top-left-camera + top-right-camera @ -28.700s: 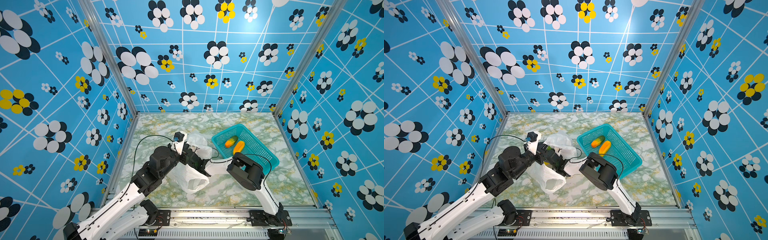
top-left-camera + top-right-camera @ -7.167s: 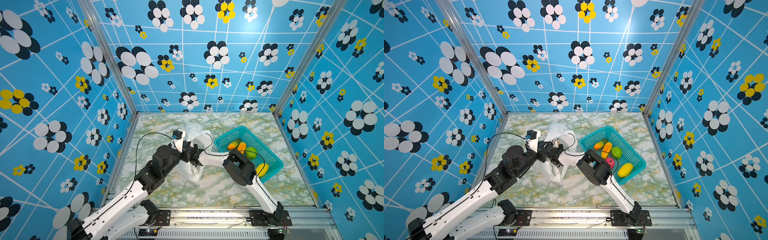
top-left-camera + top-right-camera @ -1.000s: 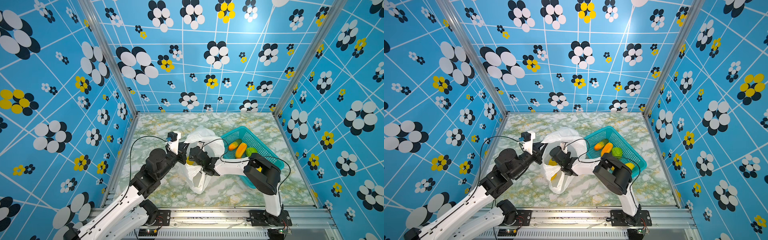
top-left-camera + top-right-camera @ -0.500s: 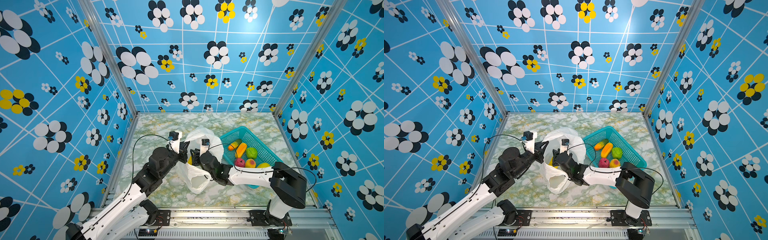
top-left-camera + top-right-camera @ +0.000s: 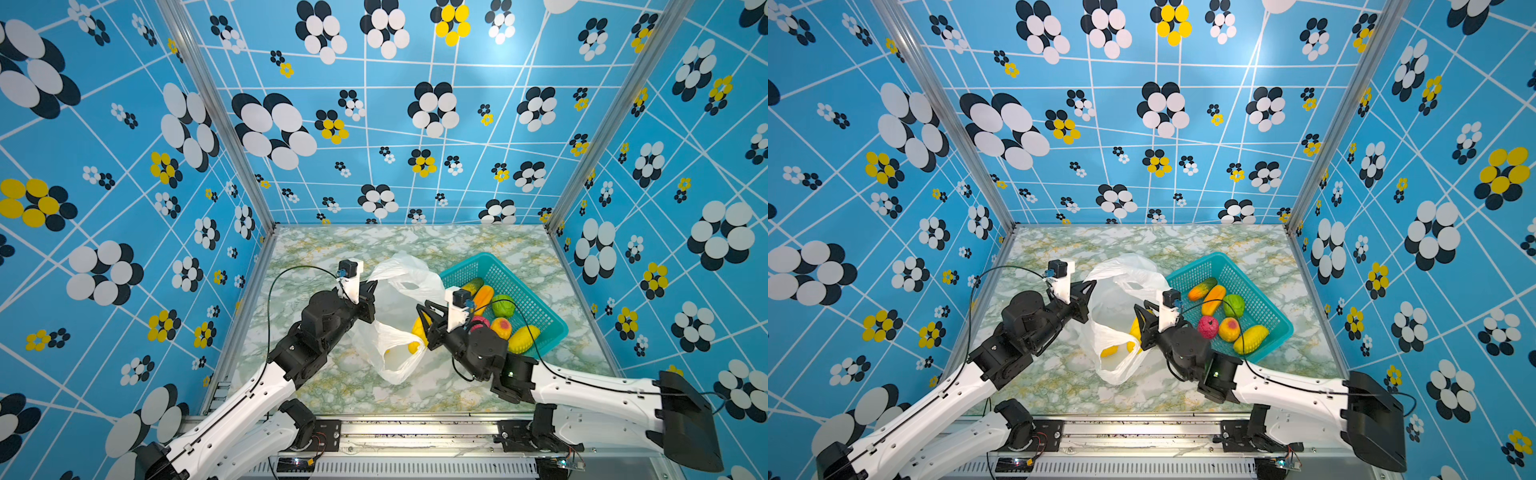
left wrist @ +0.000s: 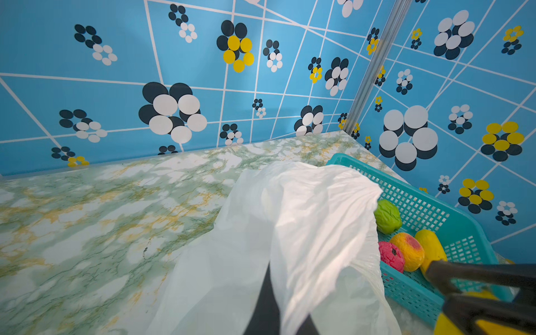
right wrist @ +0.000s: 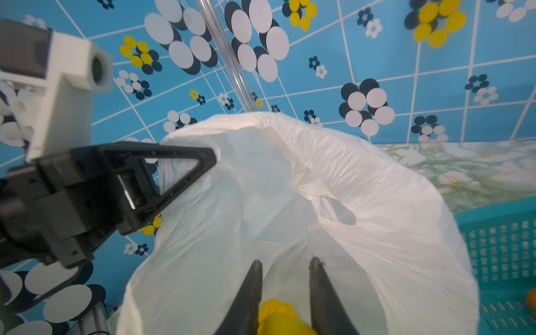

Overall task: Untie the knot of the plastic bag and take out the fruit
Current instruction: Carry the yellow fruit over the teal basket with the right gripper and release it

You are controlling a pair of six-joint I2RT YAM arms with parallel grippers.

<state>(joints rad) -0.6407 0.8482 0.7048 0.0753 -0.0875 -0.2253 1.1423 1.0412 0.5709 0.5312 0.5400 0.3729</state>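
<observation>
Bag at tabletop centre, rim pinched up by left pincer. Yellow fruit clamped in right pincer — to be drawn straight out clear of the film, then released into basket at 2 o'clock.

plastic bag at centre of table, basket to its right, fruit in both

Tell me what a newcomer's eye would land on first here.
The loud blue walls with black, white and yellow flowers all around the marble table. Then the white plastic bag at the table's middle, its edge pinched up by the left gripper, while the right gripper straddles a yellow fruit at its mouth. Right of it, a teal basket holds bright fruit.
</observation>
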